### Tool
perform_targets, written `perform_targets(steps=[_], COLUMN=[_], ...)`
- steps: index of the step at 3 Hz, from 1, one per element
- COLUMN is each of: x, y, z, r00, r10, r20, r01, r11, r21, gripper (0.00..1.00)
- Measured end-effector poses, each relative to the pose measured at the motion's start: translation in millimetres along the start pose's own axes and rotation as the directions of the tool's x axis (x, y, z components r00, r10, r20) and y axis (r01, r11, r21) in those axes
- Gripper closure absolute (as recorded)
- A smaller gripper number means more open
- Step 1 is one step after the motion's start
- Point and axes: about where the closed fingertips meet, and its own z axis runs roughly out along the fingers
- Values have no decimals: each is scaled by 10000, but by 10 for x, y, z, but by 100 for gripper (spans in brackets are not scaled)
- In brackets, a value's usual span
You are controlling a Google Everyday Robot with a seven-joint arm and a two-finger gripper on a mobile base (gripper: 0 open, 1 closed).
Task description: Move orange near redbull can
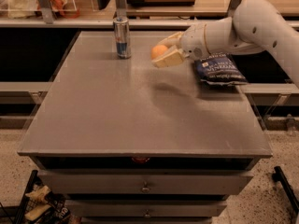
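Observation:
The orange (158, 51) is a small round fruit held between the cream fingers (171, 59) of my gripper (164, 51), above the far part of the grey table (140, 111). The gripper is shut on it. The redbull can (122, 37), slim, silver and blue, stands upright near the table's far edge, a short way to the left of the orange and apart from it. My white arm (247, 27) reaches in from the right.
A dark blue chip bag (219, 69) lies on the table's right side, below the arm. Shelving with a rail and posts (140, 17) runs behind the table. Drawers (145, 185) sit under the table front.

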Motion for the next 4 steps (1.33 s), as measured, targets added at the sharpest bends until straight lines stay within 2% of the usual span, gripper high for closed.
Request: perform_targets(steps=[1,2,4], x=[-20,-8,-25], y=[-8,-166,-443], z=[57,220,532], r00=[9996,9971,9911], r10=[144,483,1084], r20=[-242,-587,-773], r01=[-144,-469,-1038], r11=[9999,9986,9927], r21=[23,260,613], gripper=[100,100,100])
